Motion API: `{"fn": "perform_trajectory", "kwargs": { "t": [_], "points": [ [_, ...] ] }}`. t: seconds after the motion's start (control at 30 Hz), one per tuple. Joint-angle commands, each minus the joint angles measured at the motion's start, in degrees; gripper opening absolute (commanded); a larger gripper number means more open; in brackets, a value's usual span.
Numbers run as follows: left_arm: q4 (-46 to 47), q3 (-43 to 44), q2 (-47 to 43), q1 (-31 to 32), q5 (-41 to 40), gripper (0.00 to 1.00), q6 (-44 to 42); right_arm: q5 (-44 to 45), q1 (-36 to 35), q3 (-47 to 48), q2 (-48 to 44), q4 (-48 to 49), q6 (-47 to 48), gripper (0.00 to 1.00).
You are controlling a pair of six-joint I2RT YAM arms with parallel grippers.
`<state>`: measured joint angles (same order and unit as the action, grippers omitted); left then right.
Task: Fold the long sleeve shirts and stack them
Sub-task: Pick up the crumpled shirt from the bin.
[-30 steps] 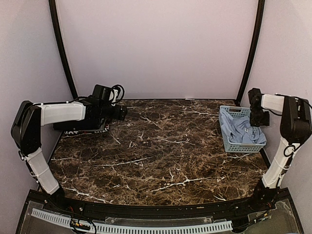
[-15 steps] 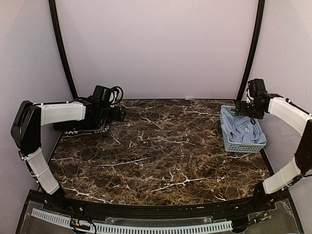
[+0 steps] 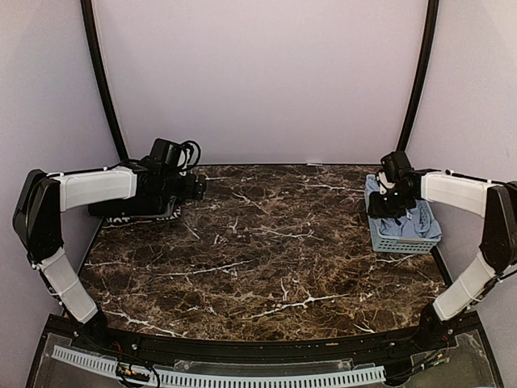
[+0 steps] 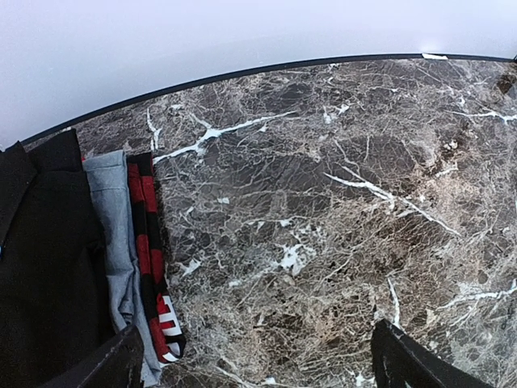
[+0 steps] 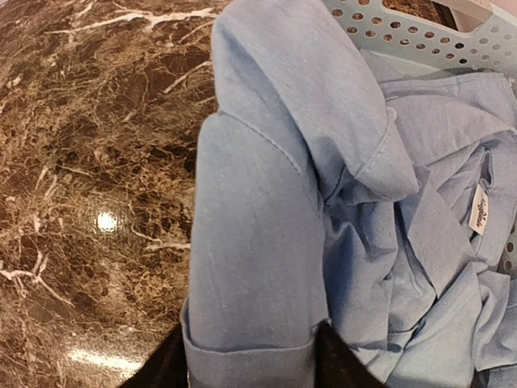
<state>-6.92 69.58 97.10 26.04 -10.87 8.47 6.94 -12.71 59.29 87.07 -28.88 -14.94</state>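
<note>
The light blue long sleeve shirt (image 5: 266, 242) lies crumpled in the pale blue basket (image 5: 404, 32), its white neck label (image 5: 480, 208) showing. One cuffed sleeve hangs over the basket's left rim. My right gripper (image 5: 250, 356) has its two black fingers closing on both sides of that cuff. From above, the right gripper (image 3: 386, 208) sits at the basket's (image 3: 404, 245) left edge. The black shirt (image 4: 40, 267) lies folded on top of a pile at the back left. My left gripper (image 4: 258, 364) hovers open beside that pile, over bare marble.
Under the black shirt lie a grey-blue garment (image 4: 113, 234) and a red-and-black striped one (image 4: 149, 259). The marble table (image 3: 266, 259) stretches between pile and basket. The back wall stands close behind both.
My right arm swung from the basket's right side to its left rim. Its jaws spread wide, and are now closing round the blue sleeve. The left arm hardly moved.
</note>
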Motion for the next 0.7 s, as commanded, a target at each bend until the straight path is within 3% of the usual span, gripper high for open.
{"fn": "perform_trajectory", "kwargs": {
  "t": [0.0, 0.13, 0.27, 0.47, 0.57, 0.67],
  "points": [
    [-1.6, -0.8, -3.2, 0.2, 0.3, 0.97, 0.8, 0.3, 0.0, 1.3, -1.3, 0.6, 0.9, 0.34],
    [-1.7, -1.1, -3.6, 0.2, 0.1, 0.97, 0.8, 1.1, 0.0, 4.1, -4.8, -1.2, 1.8, 0.01],
    [-1.8, -1.3, -4.1, 0.2, 0.0, 0.97, 1.0, 3.0, 0.0, 8.7, -7.8, -4.3, 3.3, 0.00],
    [-1.6, -2.2, -5.9, 0.2, -0.3, 0.98, 2.0, 3.7, -0.1, 23.9, -11.2, -10.3, 5.8, 0.00],
    [-1.4, -2.5, -7.0, 0.2, 0.1, 0.98, 2.9, -0.6, -0.7, 32.4, -11.8, -11.6, 6.5, 0.00],
    [-0.1, -3.6, -9.1, 0.2, 1.6, 0.99, 4.3, -13.0, -1.9, 37.8, -12.5, -8.5, 5.1, 0.00]
  ]
}}
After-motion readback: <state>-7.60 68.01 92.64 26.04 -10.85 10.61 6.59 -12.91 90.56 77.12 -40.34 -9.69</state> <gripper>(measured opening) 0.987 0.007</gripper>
